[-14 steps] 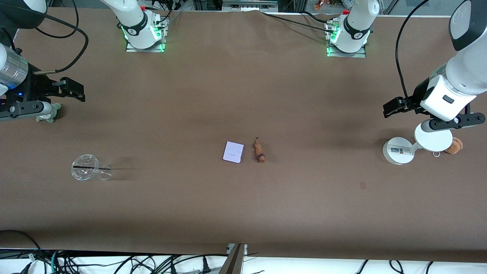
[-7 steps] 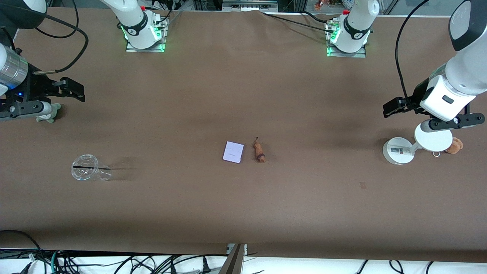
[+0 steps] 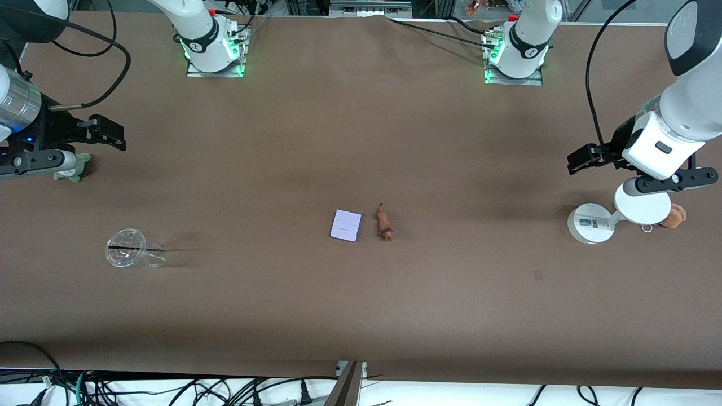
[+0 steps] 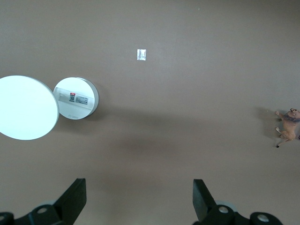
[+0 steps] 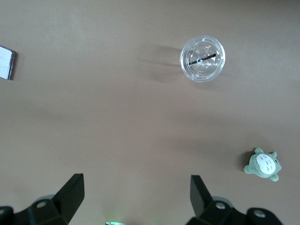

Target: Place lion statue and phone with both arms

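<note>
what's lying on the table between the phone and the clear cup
Nothing: in the front view only bare brown table runs from the clear cup to the phone; the right wrist view shows the same.

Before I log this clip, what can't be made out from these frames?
- brown plush toy: front view, mostly hidden by the white stand.
- grey-green plush: front view, partly covered by the right gripper.
- phone: right wrist view, cut off by the edge.
- lion statue: front view, too small for detail.
</note>
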Available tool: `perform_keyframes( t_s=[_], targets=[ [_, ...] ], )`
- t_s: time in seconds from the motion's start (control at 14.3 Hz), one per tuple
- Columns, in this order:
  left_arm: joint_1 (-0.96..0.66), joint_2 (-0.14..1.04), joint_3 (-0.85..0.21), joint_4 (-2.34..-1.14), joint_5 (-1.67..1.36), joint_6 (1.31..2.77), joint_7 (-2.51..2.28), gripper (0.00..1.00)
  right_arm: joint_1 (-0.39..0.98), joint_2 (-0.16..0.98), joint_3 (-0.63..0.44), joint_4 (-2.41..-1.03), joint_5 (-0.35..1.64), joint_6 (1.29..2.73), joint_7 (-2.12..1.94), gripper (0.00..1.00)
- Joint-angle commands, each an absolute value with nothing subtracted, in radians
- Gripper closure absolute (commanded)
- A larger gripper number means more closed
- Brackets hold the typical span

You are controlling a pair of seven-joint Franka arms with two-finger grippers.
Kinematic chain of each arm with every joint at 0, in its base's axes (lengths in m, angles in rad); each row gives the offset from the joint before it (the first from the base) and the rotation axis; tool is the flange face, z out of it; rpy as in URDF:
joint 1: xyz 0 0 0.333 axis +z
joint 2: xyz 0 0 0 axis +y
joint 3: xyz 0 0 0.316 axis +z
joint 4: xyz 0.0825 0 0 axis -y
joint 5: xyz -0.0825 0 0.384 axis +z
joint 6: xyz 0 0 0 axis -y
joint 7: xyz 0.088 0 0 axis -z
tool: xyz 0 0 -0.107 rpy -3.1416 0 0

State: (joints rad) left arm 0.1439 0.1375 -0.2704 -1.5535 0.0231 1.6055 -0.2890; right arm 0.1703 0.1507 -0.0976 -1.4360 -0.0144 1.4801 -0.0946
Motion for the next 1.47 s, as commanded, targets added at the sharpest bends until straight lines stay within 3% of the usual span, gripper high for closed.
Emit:
perform_keyframes(
  t_s=[0.0,0.21,0.56,0.7,0.84,1.05,1.4],
  targets=[
    [0.141,0.143,-0.272,-1.54,0.015,1.597,-0.278,0.0,0.164,0.158,-0.095,-1.413,-0.018,1.471,-0.098,0.0],
    [0.105,0.188,-0.29,-1.537,0.012,1.633,-0.334,0.0,0.164,0.158,-0.095,-1.413,-0.018,1.471,-0.098,0.0],
    [-0.139,0.409,-0.291,-1.526,0.015,1.885,-0.774,0.0,0.161,0.16,-0.098,-1.413,-0.018,1.471,-0.098,0.0],
    [-0.208,0.532,-0.285,-1.452,0.023,1.977,-0.885,0.0,0.163,0.16,-0.098,-1.413,-0.018,1.474,-0.089,0.0],
    [-0.268,0.633,-0.285,-1.358,0.072,1.979,-0.969,0.0,0.16,0.16,-0.098,-1.413,-0.017,1.483,-0.087,0.0],
    [-0.336,0.721,-0.281,-1.313,0.097,1.997,-1.032,0.0,0.158,0.175,-0.1,-1.413,-0.017,1.505,-0.087,0.0],
    [-0.497,0.804,-0.149,-1.292,0.097,2.105,-1.146,0.0,0.16,0.202,-0.1,-1.413,-0.018,1.542,-0.1,0.0]
  ],
)
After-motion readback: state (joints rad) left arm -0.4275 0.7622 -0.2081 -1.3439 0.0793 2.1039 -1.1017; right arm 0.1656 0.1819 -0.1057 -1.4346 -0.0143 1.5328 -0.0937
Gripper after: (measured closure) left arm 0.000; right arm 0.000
